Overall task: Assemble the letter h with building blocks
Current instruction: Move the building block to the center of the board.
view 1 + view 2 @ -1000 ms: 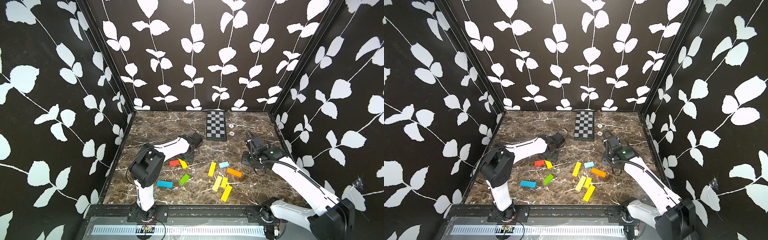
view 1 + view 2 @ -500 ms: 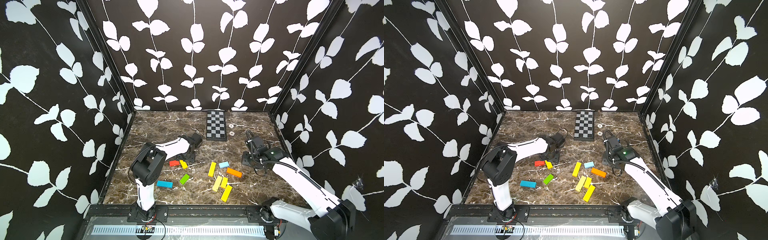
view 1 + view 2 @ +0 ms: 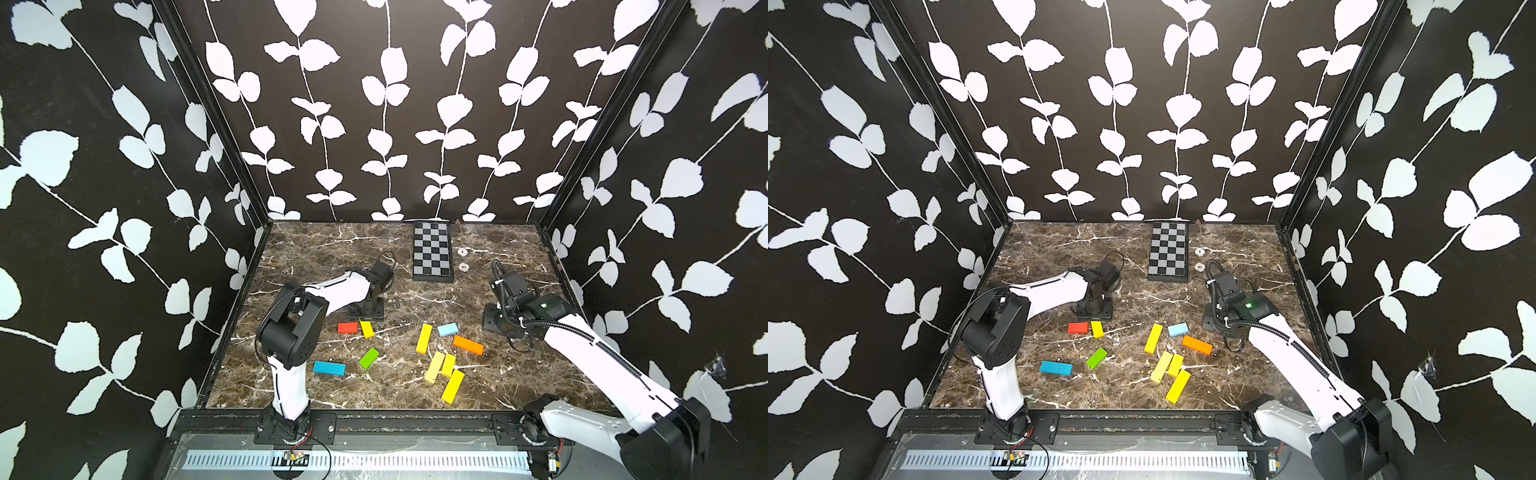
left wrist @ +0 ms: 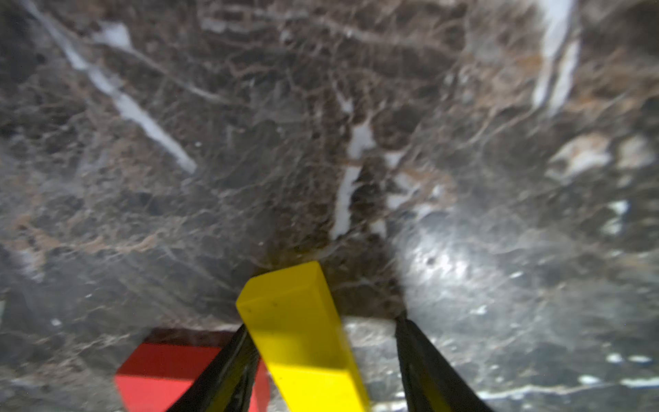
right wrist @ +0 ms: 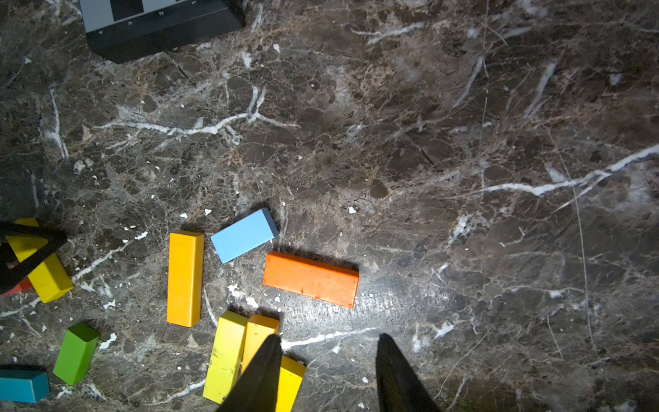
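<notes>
Several building blocks lie flat on the marble table (image 3: 415, 299). A short yellow block (image 4: 303, 331) sits between the fingers of my open left gripper (image 4: 321, 323); one finger (image 4: 231, 367) touches it, the other stands apart. A red block (image 3: 347, 328) lies beside it. In both top views a green block (image 3: 369, 358), a blue block (image 3: 1056, 368), a long yellow block (image 3: 424, 338), a light blue block (image 5: 244, 235) and an orange block (image 5: 310, 278) lie spread out. My right gripper (image 5: 328, 337) is open and holds nothing, behind and to the right of a cluster of yellow blocks (image 3: 444, 374).
A black-and-grey checkered board (image 3: 432, 249) lies at the back of the table, with two small white round things (image 3: 463, 259) to its right. Black walls with white leaves close in the table on three sides.
The left arm's elbow has shifted a little to the left while its gripper stays at the short yellow block. That block has turned a little; the other blocks lie about where they were.
</notes>
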Motion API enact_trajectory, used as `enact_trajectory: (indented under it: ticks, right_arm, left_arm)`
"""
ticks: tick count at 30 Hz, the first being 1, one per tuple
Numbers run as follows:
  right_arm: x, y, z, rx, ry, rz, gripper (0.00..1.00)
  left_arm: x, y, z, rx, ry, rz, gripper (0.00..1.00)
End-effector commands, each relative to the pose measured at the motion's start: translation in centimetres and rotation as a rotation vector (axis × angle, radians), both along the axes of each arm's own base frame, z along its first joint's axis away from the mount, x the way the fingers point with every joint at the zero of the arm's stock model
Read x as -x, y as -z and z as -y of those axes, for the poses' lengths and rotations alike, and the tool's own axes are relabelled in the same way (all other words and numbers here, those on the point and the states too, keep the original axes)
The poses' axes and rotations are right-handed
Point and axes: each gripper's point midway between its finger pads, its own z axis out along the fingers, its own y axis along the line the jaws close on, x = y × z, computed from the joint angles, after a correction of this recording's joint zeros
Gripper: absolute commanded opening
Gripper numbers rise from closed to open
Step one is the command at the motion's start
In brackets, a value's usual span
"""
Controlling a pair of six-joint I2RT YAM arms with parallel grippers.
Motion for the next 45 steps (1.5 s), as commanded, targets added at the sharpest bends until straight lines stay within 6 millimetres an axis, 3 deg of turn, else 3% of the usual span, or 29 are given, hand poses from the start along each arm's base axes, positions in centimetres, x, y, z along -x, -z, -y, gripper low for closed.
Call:
enact_trajectory:
  ticks: [1,4,7,12,17,28,31,33,36,45]
  right_arm:
    - [0.3,0.0,0.1,0.01,-0.007,-0.006,0.39]
    - [0.3,0.0,0.1,0.009,-0.003,-0.005,0.37]
    - [0.2,0.1,0.0,0.004,-0.003,-0.006,0.35]
    - [0.2,-0.1,0.0,0.006,-0.001,-0.007,0.34]
    - [0.3,-0.5,0.0,0.003,-0.001,-0.004,0.34]
    - [0.2,-0.7,-0.3,-0.001,-0.006,-0.006,0.34]
    - [0.1,-0.7,-0.3,0.001,-0.008,-0.007,0.34]
    - [0.1,-0.8,-0.3,0.003,-0.007,-0.007,0.36]
    - [0.0,-0.9,-0.4,0.001,-0.009,-0.006,0.4]
    - [-0.1,-1.2,-0.6,0.002,-0.017,0.0,0.45]
  left_arm:
    - [0.1,0.6,1.2,0.047,-0.001,-0.03,0.58]
    - [0.2,0.8,1.9,0.077,-0.007,-0.039,0.51]
    - [-0.5,0.6,2.5,0.095,-0.012,-0.033,0.37]
    - [-3.2,-0.3,4.4,0.126,-0.026,0.006,0.2]
    - [-5.6,-0.5,5.5,0.106,-0.002,0.032,0.12]
    - [-7.5,0.4,5.7,0.03,0.087,0.036,0.09]
    - [-7.4,0.8,5.6,0.021,0.088,0.019,0.13]
    - [-7.2,0.9,5.5,0.022,0.076,0.013,0.32]
    - [-7.1,0.7,5.6,0.033,0.059,0.014,0.49]
    - [-6.8,-0.3,5.3,0.031,0.037,0.025,0.57]
